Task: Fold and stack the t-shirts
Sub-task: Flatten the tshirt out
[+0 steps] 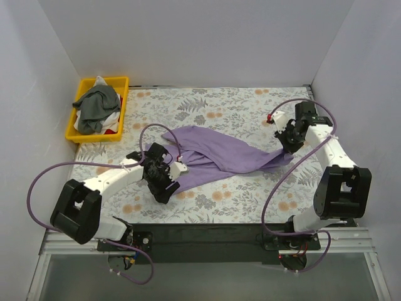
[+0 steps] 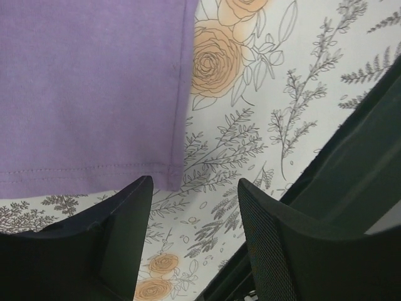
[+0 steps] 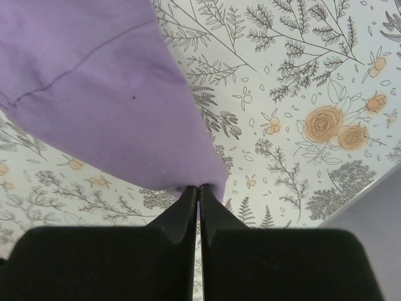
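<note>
The lilac-purple t-shirt point(image 1: 219, 153) lies rumpled across the middle of the floral table. My right gripper point(image 1: 289, 148) is shut on its right end; in the right wrist view the cloth point(image 3: 106, 94) hangs from the closed tips point(image 3: 198, 188). My left gripper point(image 1: 164, 188) is open and empty at the shirt's near left corner; in the left wrist view the hemmed corner point(image 2: 94, 94) lies just beyond the open fingers point(image 2: 193, 188). The dark grey-green t-shirt point(image 1: 97, 106) lies bunched in the yellow tray point(image 1: 123, 80).
The yellow tray stands at the far left corner with white and red cloth under the grey-green shirt. White walls enclose the table on three sides. The black mounting rail point(image 1: 207, 235) runs along the near edge. Purple cables loop off both arms.
</note>
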Controlling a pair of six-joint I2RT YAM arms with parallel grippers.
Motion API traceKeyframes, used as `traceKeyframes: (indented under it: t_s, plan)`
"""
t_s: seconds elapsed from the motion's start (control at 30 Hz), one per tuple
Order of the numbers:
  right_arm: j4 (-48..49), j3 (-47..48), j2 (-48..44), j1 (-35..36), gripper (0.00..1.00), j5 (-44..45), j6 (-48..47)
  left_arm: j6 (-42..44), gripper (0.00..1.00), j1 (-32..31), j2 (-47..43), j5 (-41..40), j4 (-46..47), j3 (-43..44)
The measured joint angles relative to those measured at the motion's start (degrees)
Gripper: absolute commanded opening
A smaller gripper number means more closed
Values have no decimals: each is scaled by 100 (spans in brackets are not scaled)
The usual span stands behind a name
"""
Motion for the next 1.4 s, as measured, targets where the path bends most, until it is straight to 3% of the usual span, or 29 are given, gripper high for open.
traceKeyframes:
  t_s: [0.13,0.23,0.43,0.67,0.93,1.1,1.3,1.4]
  plan:
    - [-415,520,258,-361,1,-614,181,-9,51,-120,94,-284,378,-184]
    - [-691,861,411,-570,1,-1025,269,2,38,-186,140,-496,627,-291]
    - [-1198,1200,586,-767,1,-1696,264,4,0,-254,151,-876,975,-361]
    - [-1862,2275,1123,-1126,1,-2376,302,-299,0,186,140,-645,863,-74]
    - [-2142,4828,1775,-1952,1,-3136,822,-555,0,1775,356,234,496,3060]
    - [-2146,6037,2063,-2798,1,-4406,1860,-1147,0,2210,732,614,540,4653]
    - [-1346,5866,1958,-3888,1,-6074,3648,-1867,0,2363,892,739,835,5829]
    - [-817,5866,1867,-4164,1,-6616,4518,-2092,0,2328,678,741,1239,5893]
